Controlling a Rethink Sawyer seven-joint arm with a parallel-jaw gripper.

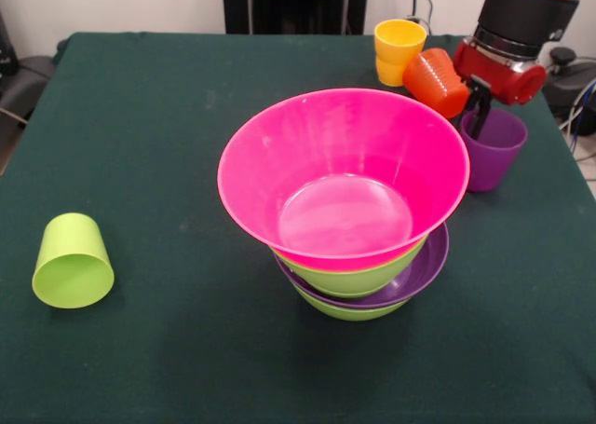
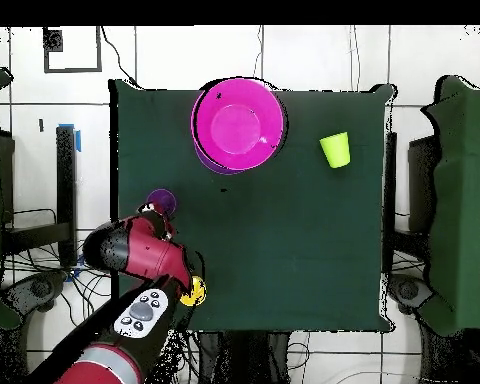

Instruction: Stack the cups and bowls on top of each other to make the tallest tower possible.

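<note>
The tower stands mid-table: a wide pink bowl [image 1: 343, 172] on top of a lime green bowl [image 1: 358, 280], a shallow purple bowl [image 1: 424, 270] and another lime green bowl [image 1: 349, 310]. From overhead the pink bowl [image 2: 239, 125] hides all but the purple bowl's edge. A lime green cup [image 1: 73, 261] lies on its side at the left. A yellow-orange cup [image 1: 399, 49] stands upright at the back. An orange cup [image 1: 435, 81] leans tilted against it beside my gripper [image 1: 480, 116], which reaches down at the rim of the upright purple cup [image 1: 492, 147]. The red bowl is out of view.
The green cloth table [image 1: 149, 116] has its edges close to the cups at the back right. From overhead my arm [image 2: 144, 250] covers that corner, with the purple cup [image 2: 161, 199] and yellow-orange cup [image 2: 192, 292] beside it. The lime green cup [image 2: 335, 150] lies apart.
</note>
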